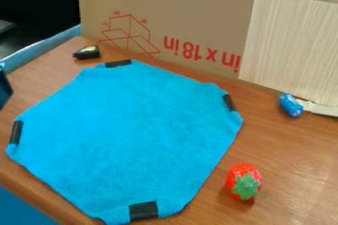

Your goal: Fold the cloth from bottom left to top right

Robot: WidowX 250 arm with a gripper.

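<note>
Nearest the camera, the near corner of one blue cloth (125, 135). Lies spread flat on one wooden table (284, 150), unfolded, with four black patches, one at each clipped corner. Shows no clear long axis. Lies to the right of one dark shape at the left edge, probably part of the gripper (3, 90), beyond the cloth's left patch. Seems best taken by the lower-left edge, the side between left and bottom patches, then carried over toward the upper right; could drag or bunch if pinched shallowly. Impossible to tell how far open the claw is, or whether holding anything. Farther out, one toy strawberry (244, 182) to the right, one small blue object (290, 105), one small black object (86, 52), and behind, one cardboard box (185, 17) and one wood-grain panel (290, 46).
</note>
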